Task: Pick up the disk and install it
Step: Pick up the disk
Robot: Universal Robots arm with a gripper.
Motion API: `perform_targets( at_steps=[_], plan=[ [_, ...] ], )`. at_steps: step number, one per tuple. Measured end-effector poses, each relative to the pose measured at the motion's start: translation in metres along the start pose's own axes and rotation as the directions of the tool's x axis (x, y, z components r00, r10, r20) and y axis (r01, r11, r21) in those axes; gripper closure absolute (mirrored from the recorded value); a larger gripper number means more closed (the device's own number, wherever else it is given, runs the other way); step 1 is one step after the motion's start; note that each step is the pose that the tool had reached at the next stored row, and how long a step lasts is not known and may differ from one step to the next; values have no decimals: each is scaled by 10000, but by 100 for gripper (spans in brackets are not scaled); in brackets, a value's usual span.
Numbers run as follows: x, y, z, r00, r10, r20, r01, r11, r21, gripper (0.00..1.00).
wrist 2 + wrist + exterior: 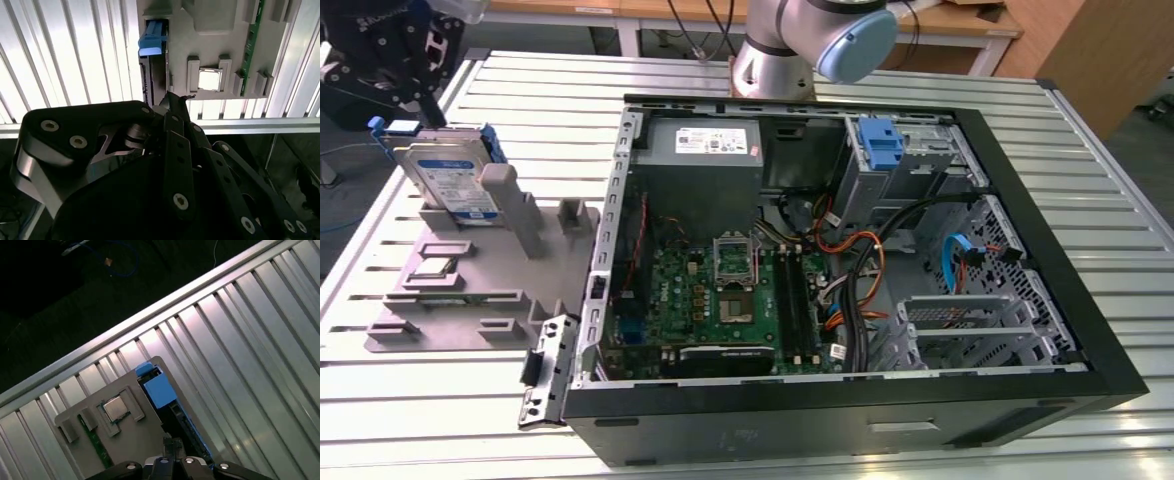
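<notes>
Jaws of the gripper: brought together, holding nothing, poised just above the disk. Disk: upright on edge in the grey fixture, to the exterior view's left of the open computer case; white-and-blue label, print illegible. Power supply: white sticker, unreadable. Both wrist views add the disk's blue rail end-on and a square chip seated in the fixture.

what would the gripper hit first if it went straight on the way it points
Probably the top edge of the disk, which stands in the grey holder just below the gripper; how near is unclear.
</notes>
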State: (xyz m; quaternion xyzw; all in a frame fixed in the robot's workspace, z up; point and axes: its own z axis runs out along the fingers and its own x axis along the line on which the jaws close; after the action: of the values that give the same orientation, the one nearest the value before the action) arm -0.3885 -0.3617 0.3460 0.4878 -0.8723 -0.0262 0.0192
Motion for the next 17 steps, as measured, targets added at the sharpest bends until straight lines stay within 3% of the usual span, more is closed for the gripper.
perform_targets(
  at_steps=[4,8,12,17],
  plan=[
    [0,-1,10,9987,-498,64,498,9987,-52,90],
    [0,-2,21,9948,-1017,95,1018,9948,-83,90],
    [-1,-2,30,9875,-1571,95,1572,9875,-101,90],
    [0,-3,45,9737,-2278,75,2279,9736,-113,90]
  ],
)
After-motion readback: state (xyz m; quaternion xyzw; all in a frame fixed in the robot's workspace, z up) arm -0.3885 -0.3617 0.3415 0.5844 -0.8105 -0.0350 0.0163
